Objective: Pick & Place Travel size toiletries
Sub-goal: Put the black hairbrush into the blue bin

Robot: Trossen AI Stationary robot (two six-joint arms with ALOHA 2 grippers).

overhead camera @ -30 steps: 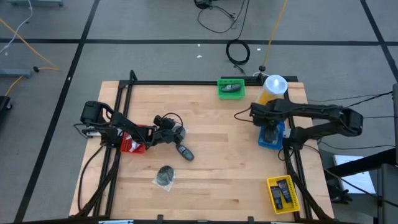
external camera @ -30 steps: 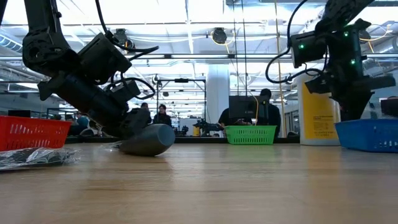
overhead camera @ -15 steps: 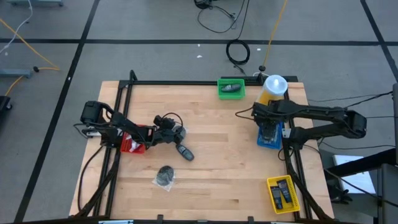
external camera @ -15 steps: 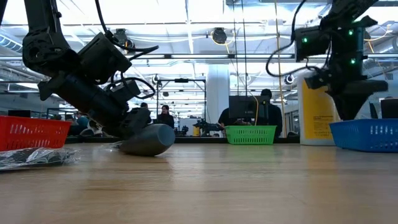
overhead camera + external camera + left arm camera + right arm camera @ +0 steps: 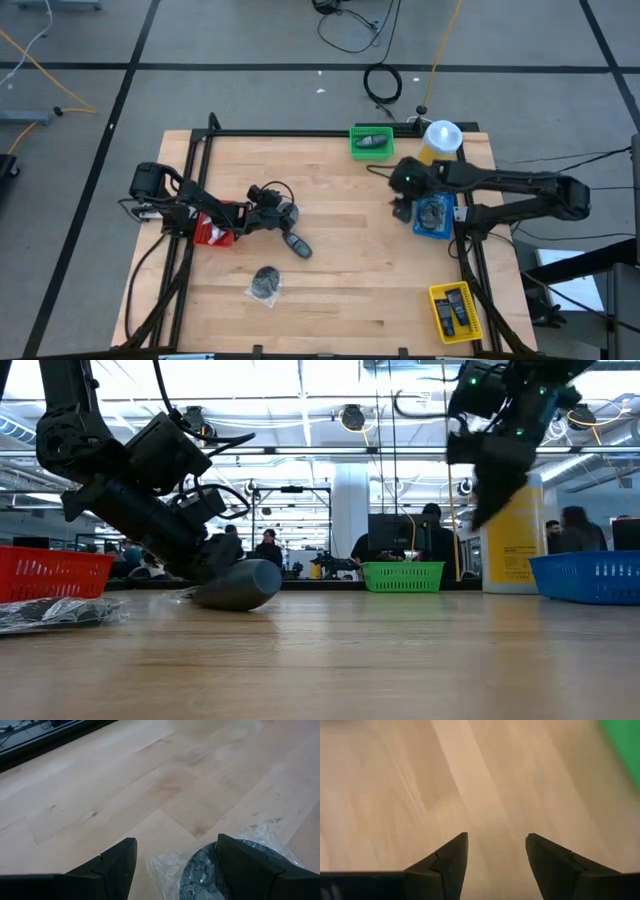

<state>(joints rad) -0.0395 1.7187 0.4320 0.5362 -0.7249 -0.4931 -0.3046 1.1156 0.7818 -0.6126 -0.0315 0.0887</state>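
My left gripper stands open and low at mid-left. A dark grey round packet in clear wrap lies on the table at its fingertips. A slim dark tube lies flat just nearer, and another wrapped packet lies nearer still. My right gripper hangs open and empty above bare wood, left of the blue basket. A packet lies in that basket. My left gripper's open fingers come down slanting at the wrapped packet, which lies flat on the table, partly behind one finger. Whether they touch it I cannot tell.
A red basket sits beside the left arm. A green basket holding an item stands at the far edge, next to a tall yellow bottle. A yellow basket with tubes is at the near right. Bare wood lies in the middle.
My right gripper has opened over the blue basket and left a packet lying in it. It has then risen and gone toward the table's left, clear of the basket. My left arm has kept still.
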